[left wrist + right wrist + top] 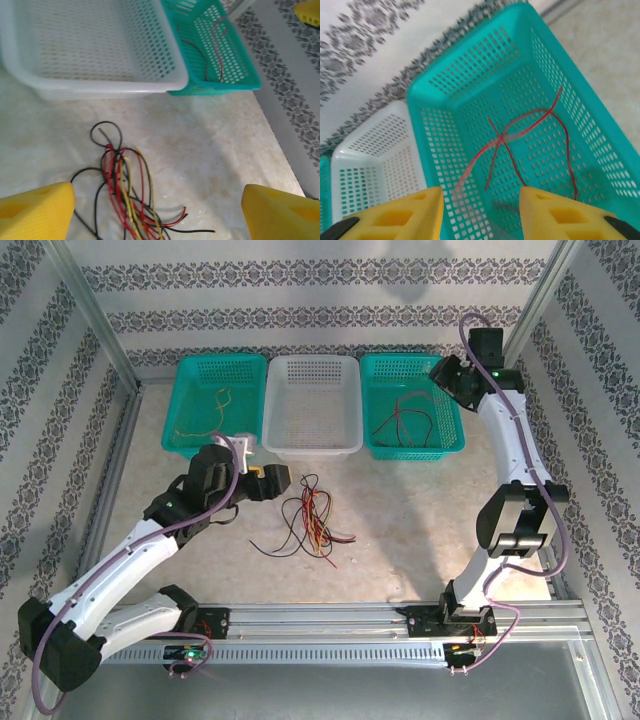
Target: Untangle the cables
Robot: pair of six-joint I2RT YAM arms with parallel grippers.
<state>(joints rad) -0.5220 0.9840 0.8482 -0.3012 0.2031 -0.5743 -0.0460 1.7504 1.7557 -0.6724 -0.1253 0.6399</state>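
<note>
Now the left gripper (157, 200) and right gripper (481, 196) are open and empty, so next pick one strand from the cables (125, 190).

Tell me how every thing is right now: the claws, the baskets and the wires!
Tangle: knotted, lying on the table.
Left basket: holds one yellowish wire.
White basket: nothing in it.
Right basket: holds loose red and dark wires.
Left gripper: open, empty, near the tangle.
Right gripper: open, empty, over the right basket.
</note>
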